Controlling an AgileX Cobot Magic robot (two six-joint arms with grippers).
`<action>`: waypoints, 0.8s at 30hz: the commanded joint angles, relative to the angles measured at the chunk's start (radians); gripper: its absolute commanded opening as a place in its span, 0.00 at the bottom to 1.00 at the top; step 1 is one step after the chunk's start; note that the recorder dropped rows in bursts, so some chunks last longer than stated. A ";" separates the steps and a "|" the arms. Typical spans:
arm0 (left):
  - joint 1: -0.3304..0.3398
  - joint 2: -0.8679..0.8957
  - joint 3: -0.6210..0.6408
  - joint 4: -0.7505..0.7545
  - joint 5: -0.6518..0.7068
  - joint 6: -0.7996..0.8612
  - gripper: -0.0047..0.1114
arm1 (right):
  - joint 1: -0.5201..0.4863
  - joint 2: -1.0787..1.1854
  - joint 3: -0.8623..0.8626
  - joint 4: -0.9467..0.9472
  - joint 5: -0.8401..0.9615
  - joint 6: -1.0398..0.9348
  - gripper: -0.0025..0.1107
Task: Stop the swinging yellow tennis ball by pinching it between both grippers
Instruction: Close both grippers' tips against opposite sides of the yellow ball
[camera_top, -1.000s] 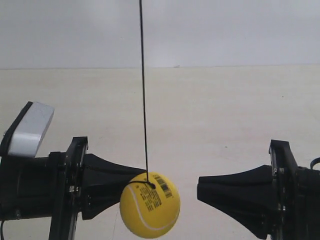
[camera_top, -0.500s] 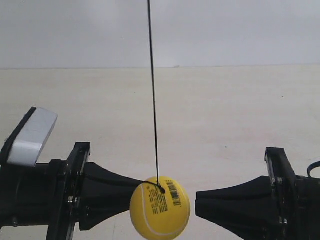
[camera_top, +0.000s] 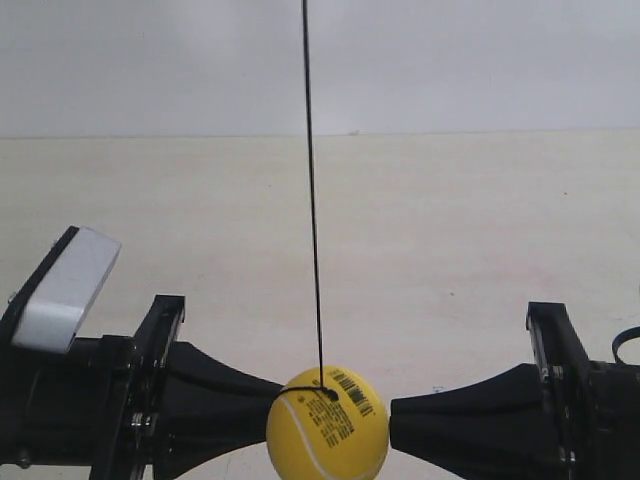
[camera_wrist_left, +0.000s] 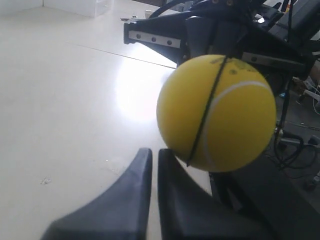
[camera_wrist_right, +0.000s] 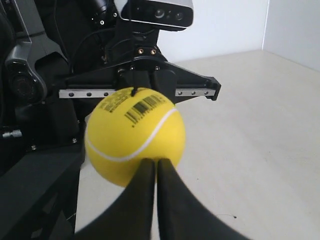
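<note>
The yellow tennis ball (camera_top: 327, 425) hangs on a thin black string (camera_top: 313, 200) low in the exterior view, between two black grippers. My left gripper (camera_top: 272, 412), whose arm carries a white-grey block (camera_top: 65, 290), is shut, and its tip meets the ball's left side. My right gripper (camera_top: 393, 420) is shut too, with its blunt tip against the ball's right side. In the left wrist view the ball (camera_wrist_left: 220, 110) sits just off the left gripper (camera_wrist_left: 151, 152). In the right wrist view the right gripper (camera_wrist_right: 156, 162) presses the ball (camera_wrist_right: 135, 135), barcode up.
A pale cream tabletop (camera_top: 450, 230) stretches back to a white wall (camera_top: 450, 60). Dark robot frames and cables stand behind each gripper in the wrist views (camera_wrist_left: 295, 75). The exterior view's bottom edge cuts off the ball and both arms.
The ball has swung right and sunk lower between the tips. Both grippers moved inward and slightly down, and the gap at the ball's right side has closed.
</note>
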 joint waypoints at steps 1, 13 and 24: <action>-0.009 -0.051 0.026 -0.045 -0.010 -0.012 0.08 | 0.003 0.002 -0.005 -0.010 -0.014 0.004 0.02; -0.009 -0.239 0.060 -0.036 -0.010 -0.149 0.08 | 0.003 0.002 -0.005 -0.019 -0.014 0.004 0.02; -0.009 -0.137 0.055 -0.111 -0.010 -0.073 0.08 | 0.003 0.002 -0.005 0.024 -0.014 -0.013 0.02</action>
